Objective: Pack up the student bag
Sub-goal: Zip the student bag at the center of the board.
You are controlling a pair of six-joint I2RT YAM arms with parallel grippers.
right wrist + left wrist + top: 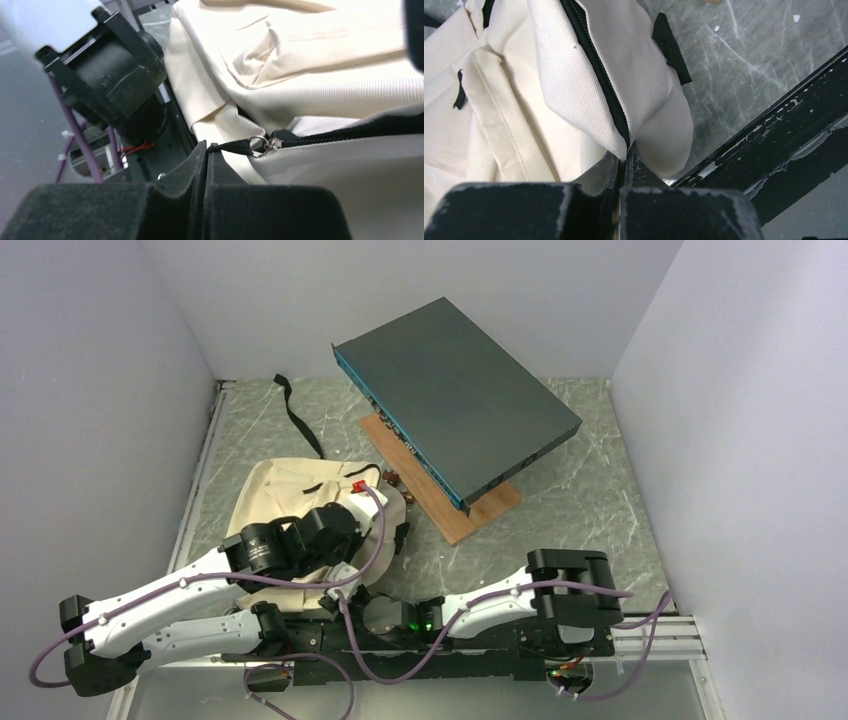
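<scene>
Lying toward the near left corner of the counter, the student bag runs its long axis from near edge to far, a black strap trailing toward the far left corner. The left gripper is pinched closed on the bag's zipper-edged fabric; the right gripper is clamped tight on the black zipper pull. Markings along the dark grey box edge are too small to read

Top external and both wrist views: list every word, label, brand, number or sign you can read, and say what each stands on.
No text is readable in any view.
Red patch on the student bag: too small to read.
Dark grey box, front edge: marks too blurred to read.
</scene>
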